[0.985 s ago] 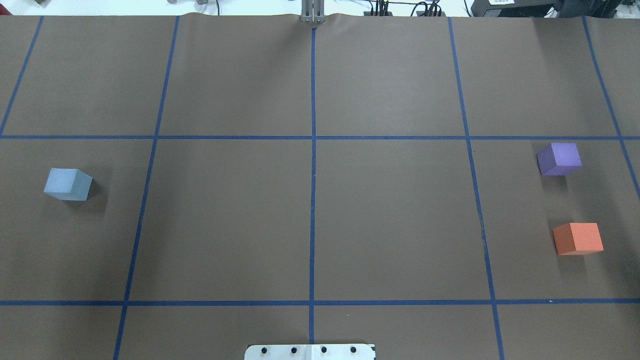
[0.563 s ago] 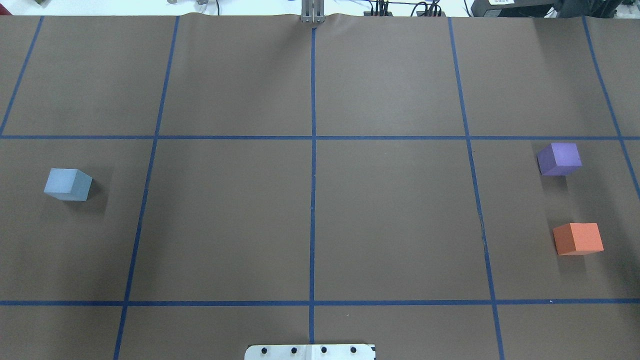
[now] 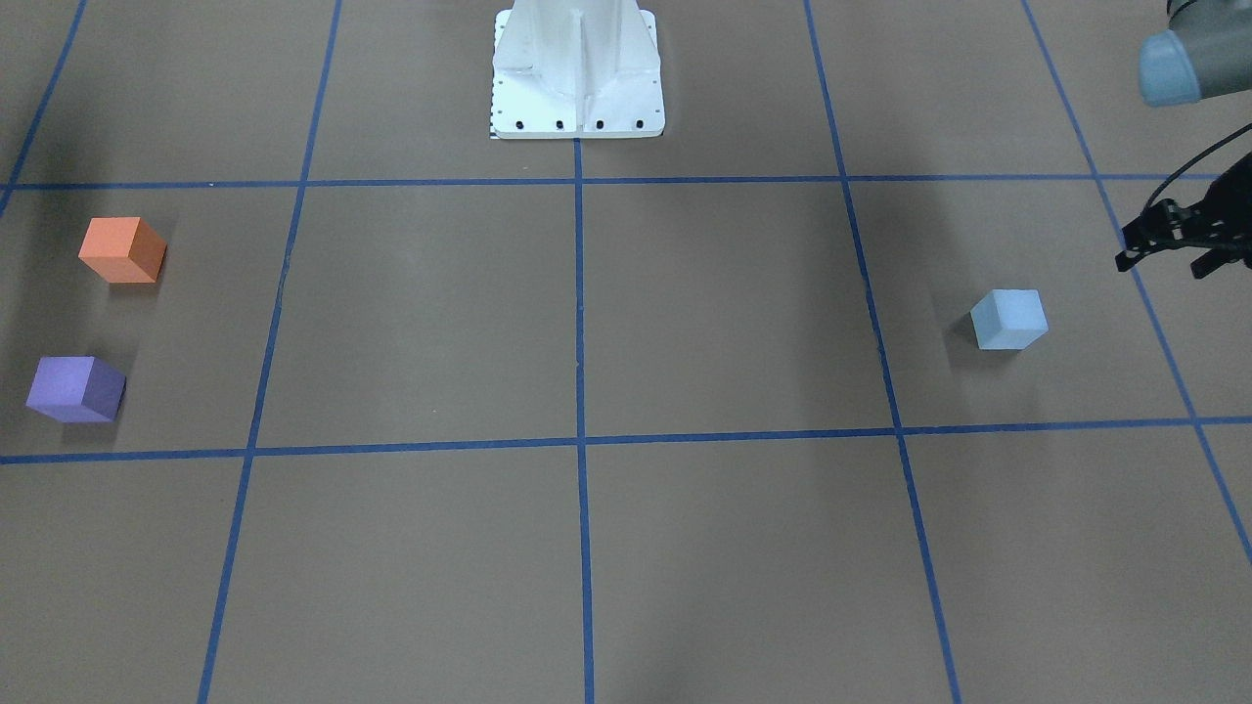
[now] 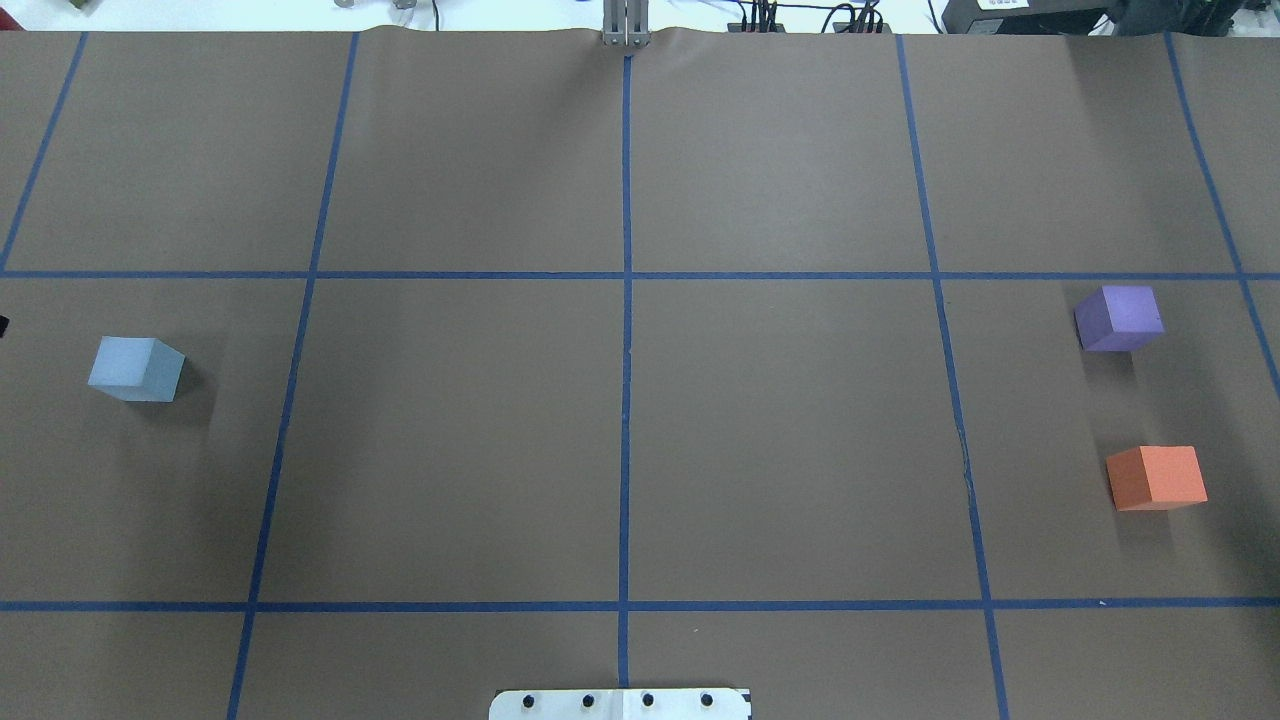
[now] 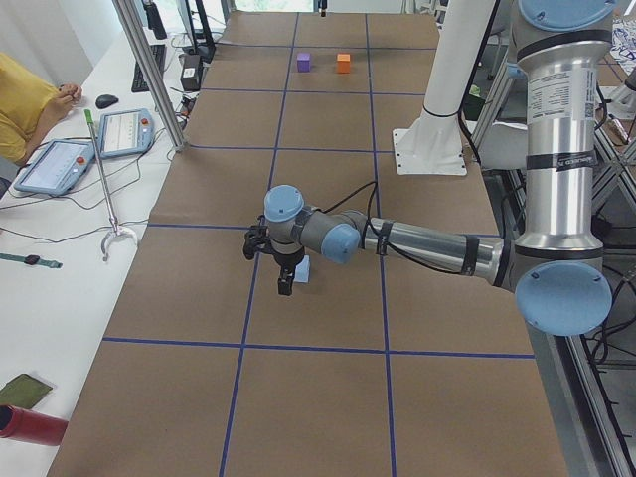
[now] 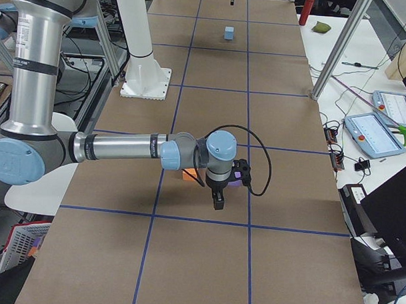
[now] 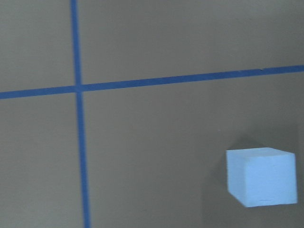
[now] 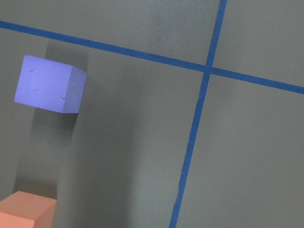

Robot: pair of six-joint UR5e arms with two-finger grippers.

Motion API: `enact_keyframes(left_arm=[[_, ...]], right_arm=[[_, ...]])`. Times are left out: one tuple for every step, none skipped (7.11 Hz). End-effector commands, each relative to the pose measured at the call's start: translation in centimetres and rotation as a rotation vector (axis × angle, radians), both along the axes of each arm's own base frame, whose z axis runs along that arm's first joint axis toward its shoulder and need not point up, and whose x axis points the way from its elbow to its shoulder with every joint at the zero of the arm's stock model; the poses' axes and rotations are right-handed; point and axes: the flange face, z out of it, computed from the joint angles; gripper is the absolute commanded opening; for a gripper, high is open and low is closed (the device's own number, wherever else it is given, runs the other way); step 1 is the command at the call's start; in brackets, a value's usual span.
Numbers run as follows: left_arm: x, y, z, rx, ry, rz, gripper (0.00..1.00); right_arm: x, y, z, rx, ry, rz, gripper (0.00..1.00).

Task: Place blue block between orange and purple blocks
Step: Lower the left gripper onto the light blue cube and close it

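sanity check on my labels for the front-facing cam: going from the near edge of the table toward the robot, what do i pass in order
purple block → blue block → orange block → robot base plate

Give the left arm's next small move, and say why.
Probably shift the left gripper sideways until it is over the pale blue foam cube. The cube sits ungrasped, off-centre in the wrist view, with the gripper beside it; the purple foam cube and orange foam cube lie far off on the robot's right.
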Motion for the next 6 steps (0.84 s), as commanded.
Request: enact_keyframes(left_arm=[[8.1, -0.2, -2.8, -0.022, -0.005, 0.022, 1.00], [9.8, -0.3, -3.2, -0.029, 0.001, 0.035, 1.00], [10.4, -0.2, -2.1, -0.049, -0.011, 0.042, 1.00], [10.4, -0.3, -0.9, -0.068, -0.024, 0.042, 1.00], [10.6, -0.5, 0.0, -0.086, -0.031, 0.043, 1.00], [10.9, -0.8, 0.3, -0.095, -0.032, 0.044, 1.00]], right_arm=[[-0.1, 0.0, -0.2, 0.002, -0.005, 0.000, 1.00], [-0.1, 0.0, -0.2, 0.002, -0.007, 0.000, 1.00], [-0.1, 0.0, -0.2, 0.001, -0.007, 0.001, 1.00], [-0.1, 0.0, -0.1, -0.002, -0.008, 0.001, 1.00], [-0.2, 0.1, -0.1, -0.005, -0.021, -0.001, 1.00], [-0.2, 0.5, 0.1, -0.014, -0.037, -0.004, 1.00]])
